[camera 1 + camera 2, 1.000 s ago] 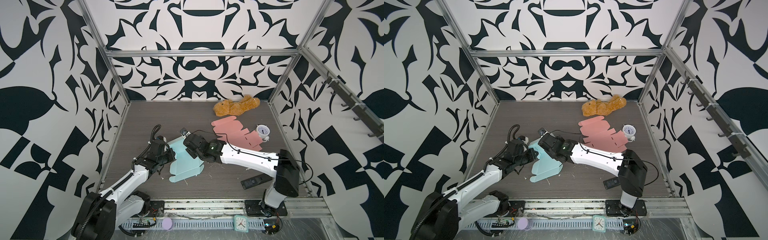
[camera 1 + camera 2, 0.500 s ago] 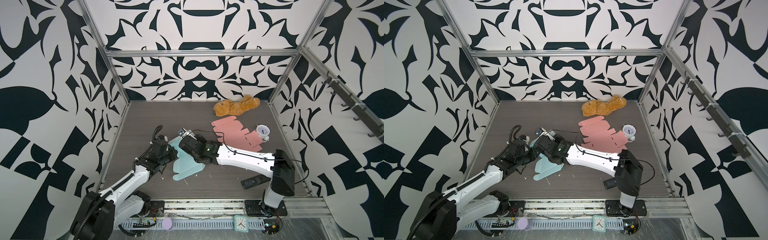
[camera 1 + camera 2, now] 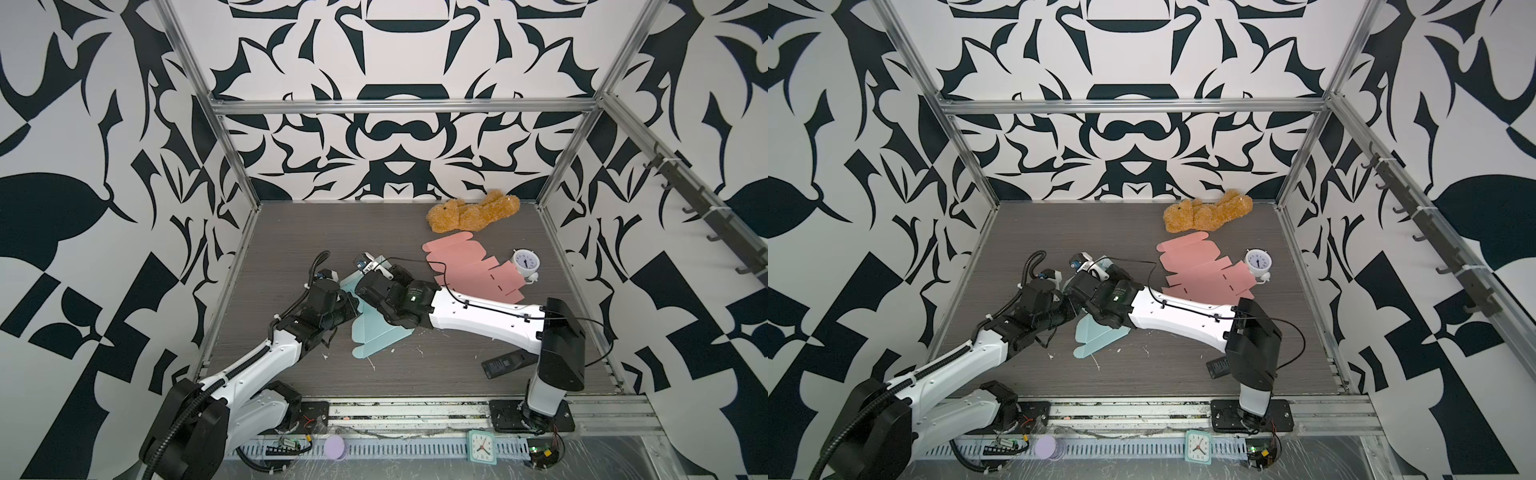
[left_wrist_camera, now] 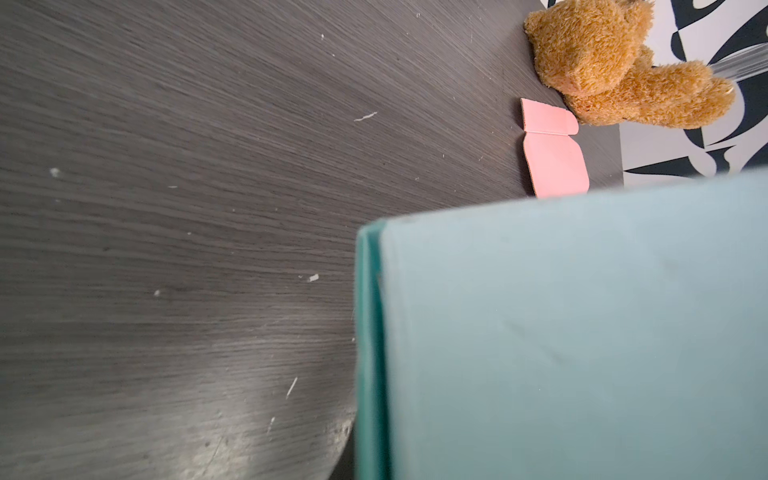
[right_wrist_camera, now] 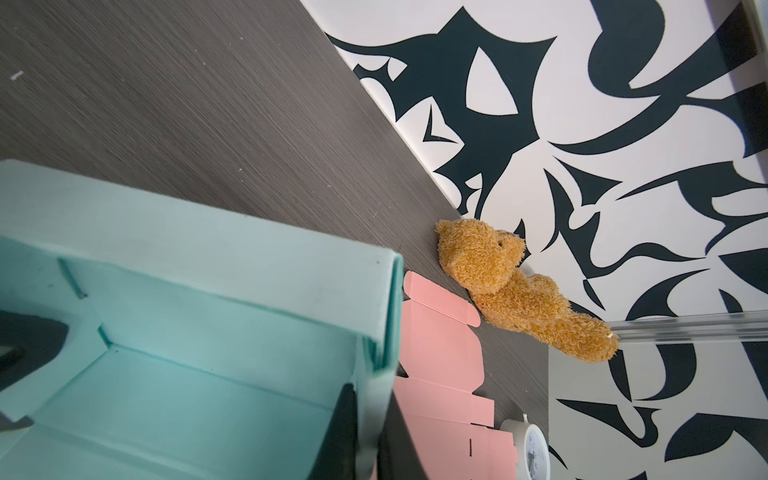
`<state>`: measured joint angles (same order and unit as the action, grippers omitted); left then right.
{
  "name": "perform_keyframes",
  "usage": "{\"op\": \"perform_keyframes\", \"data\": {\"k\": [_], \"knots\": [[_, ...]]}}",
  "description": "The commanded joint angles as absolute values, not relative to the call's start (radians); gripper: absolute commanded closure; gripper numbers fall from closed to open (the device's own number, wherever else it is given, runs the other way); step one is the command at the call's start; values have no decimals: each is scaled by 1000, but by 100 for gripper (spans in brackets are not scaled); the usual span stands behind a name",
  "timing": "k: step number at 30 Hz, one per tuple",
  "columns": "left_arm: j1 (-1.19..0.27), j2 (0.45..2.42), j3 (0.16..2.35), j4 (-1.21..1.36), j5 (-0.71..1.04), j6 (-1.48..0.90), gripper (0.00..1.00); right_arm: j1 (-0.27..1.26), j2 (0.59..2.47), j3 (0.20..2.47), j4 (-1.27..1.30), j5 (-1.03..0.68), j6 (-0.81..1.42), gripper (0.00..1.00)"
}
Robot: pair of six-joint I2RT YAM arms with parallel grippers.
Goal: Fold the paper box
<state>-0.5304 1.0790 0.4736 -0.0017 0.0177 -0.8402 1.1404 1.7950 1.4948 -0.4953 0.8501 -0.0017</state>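
The teal paper box (image 3: 376,338) stands partly folded left of the table's middle, with walls raised at its far end and a flat panel lying toward the front; it also shows in the other top view as the box (image 3: 1096,338). My left gripper (image 3: 347,304) reaches it from the left. In the left wrist view a teal wall (image 4: 561,332) fills the lower right and runs into the jaws; the fingers are hidden. My right gripper (image 5: 370,440) is shut on the box's side wall (image 5: 374,399), with one dark finger (image 5: 340,432) inside the box.
A flat pink box blank (image 3: 473,270) lies right of the arms, with a white alarm clock (image 3: 525,264) at its right end. A brown teddy bear (image 3: 473,214) lies by the back wall. A black remote (image 3: 505,363) sits front right. A teal clock (image 3: 482,446) sits on the front rail.
My right gripper has moved slightly up and farther back along the teal box, and its jaws have closed on the side wall. The box has shifted slightly right. The left arm has barely moved.
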Motion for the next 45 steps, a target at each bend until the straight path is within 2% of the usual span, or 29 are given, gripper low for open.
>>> {"op": "perform_keyframes", "data": {"k": [1,6,10,14,25,30,34,39,45], "knots": [[-549,1087,514,38,34,-817,98,1145,1805,1537,-486,877,-38,91],[-556,1083,519,41,28,-813,98,1146,1814,1545,-485,914,-53,95],[-557,1083,518,41,27,-813,98,1145,1816,1543,-467,949,-54,90],[-556,1086,519,43,28,-813,98,1145,1820,1539,-444,960,-72,89],[-558,1074,515,46,21,-816,98,1143,1842,1551,-436,1006,-104,97],[-562,1079,515,47,16,-816,98,1137,1844,1551,-434,1020,-106,97],[-562,1086,517,48,13,-816,98,1135,1841,1551,-426,994,-96,89],[-562,1089,517,51,14,-816,98,1132,1827,1537,-418,1002,-93,88],[-566,1096,521,55,18,-817,98,1129,1830,1528,-412,1010,-105,95]]}}
